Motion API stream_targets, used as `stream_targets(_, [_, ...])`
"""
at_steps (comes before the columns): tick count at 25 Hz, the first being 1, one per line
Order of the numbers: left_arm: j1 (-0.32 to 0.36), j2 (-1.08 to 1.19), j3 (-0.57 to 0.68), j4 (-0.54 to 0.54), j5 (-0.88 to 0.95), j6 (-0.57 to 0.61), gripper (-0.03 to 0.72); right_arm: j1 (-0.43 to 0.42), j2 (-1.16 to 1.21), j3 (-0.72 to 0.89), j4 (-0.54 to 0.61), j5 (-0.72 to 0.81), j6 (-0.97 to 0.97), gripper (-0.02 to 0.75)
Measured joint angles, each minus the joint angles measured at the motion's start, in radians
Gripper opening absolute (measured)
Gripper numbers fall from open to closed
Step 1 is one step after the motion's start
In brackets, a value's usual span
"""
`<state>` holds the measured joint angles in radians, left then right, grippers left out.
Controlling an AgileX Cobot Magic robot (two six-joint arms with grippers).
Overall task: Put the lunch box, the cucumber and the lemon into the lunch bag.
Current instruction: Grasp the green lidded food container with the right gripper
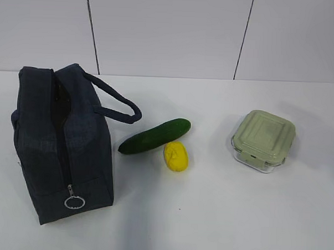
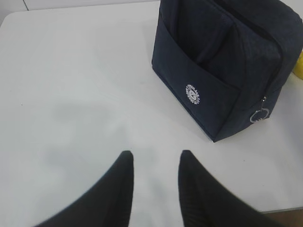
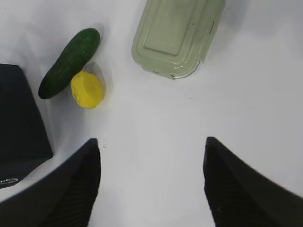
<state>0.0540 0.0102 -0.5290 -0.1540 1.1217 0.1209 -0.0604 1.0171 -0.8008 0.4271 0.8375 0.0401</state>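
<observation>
Left pincer narrowly parted, right pincer wide apart, both empty.

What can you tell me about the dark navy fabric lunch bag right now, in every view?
The boxy dark navy fabric lunch bag stands upright on the white table at the left. Its top zipper looks open, with a gap along the top, and the silver ring pull hangs low on the near end. A loop handle droops toward the cucumber without touching it. The left wrist view shows a side pocket and a round white logo. Nothing grips the bag.
</observation>
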Motion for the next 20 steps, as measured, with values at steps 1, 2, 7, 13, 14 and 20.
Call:
stream_targets(1, [0.0,0.0,0.0,0.0,0.0,0.0,0.236,0.0,0.024,-0.012,0.009,-0.002,-0.007,0.515])
stream_targets(2, [0.0,0.0,0.0,0.0,0.0,0.0,0.236,0.0,0.051,-0.022,0.02,-0.005,-0.022,0.515])
stream_targets(7, [0.0,0.0,0.0,0.0,0.0,0.0,0.236,0.0,0.186,-0.069,0.139,-0.013,-0.136,0.515])
stream_targets(13, [0.0,0.0,0.0,0.0,0.0,0.0,0.236,-0.054,0.332,-0.077,0.411,-0.019,-0.376,0.515])
stream_targets(14, [0.0,0.0,0.0,0.0,0.0,0.0,0.236,-0.073,0.359,-0.078,0.456,-0.015,-0.421,0.515])
stream_targets(20, [0.0,0.0,0.0,0.0,0.0,0.0,0.236,-0.186,0.493,-0.081,0.612,0.044,-0.653,0.515])
